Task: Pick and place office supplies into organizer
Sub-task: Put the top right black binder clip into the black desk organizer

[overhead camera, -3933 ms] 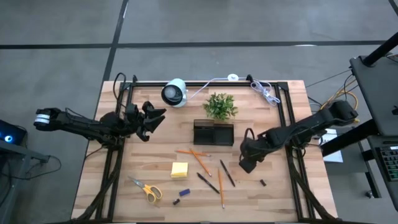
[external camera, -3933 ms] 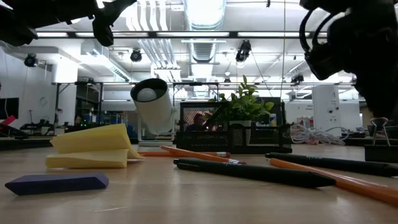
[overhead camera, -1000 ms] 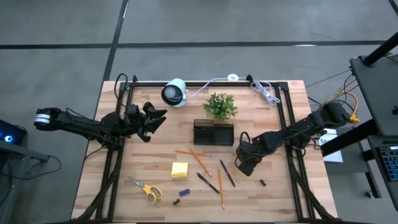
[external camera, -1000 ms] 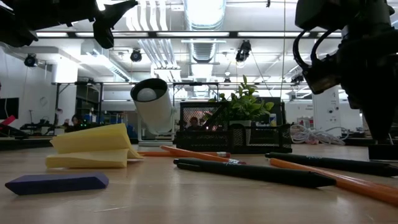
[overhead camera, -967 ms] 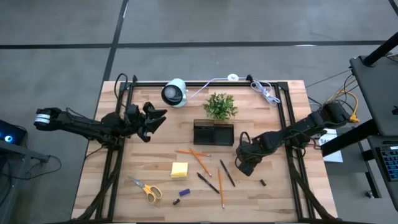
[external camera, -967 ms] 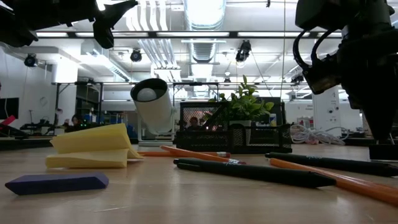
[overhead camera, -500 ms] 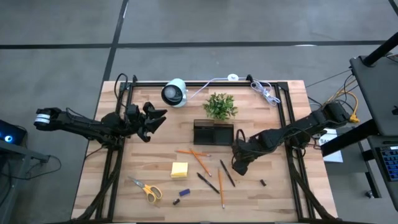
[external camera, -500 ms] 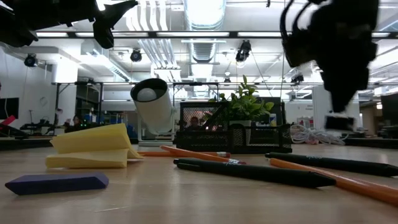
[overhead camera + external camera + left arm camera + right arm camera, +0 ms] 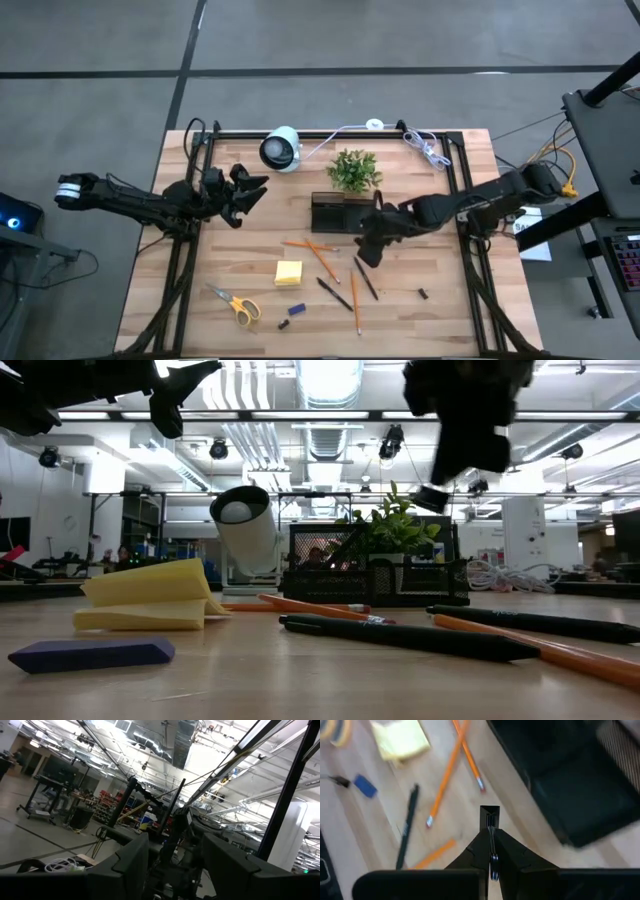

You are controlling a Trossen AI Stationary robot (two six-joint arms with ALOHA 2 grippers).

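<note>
The organizer (image 9: 343,213), a small black compartmented tray, stands near the middle of the table (image 9: 450,320), just in front of the green potted plant (image 9: 354,169) that sits toward the far edge. The right gripper (image 9: 366,250) hangs off the organizer's front right corner, its fingers pinched tight on a small dark binder clip (image 9: 490,816) that stands up between the tips in the right wrist view, with the tray's dark compartments just beyond it. By that showing the clip is on its way in but not yet dropped, so the job looks barely begun. Nearly everything else lies loose on the table: two orange pencils (image 9: 316,252) crossed just in front of the tray, a further orange pencil (image 9: 354,304) and two dark pens (image 9: 364,277) nearer the front edge, the square yellow sticky-note pad (image 9: 289,272) left of them, a small blue block (image 9: 296,309), the yellow-handled scissors (image 9: 234,305) toward the front left corner, and another tiny dark clip (image 9: 423,294) toward the front right. Whether the tray already holds anything cannot be told. The left gripper (image 9: 246,192) waits raised over the table's left side, its fingers parted and empty, near the white round lamp (image 9: 281,149).
</note>
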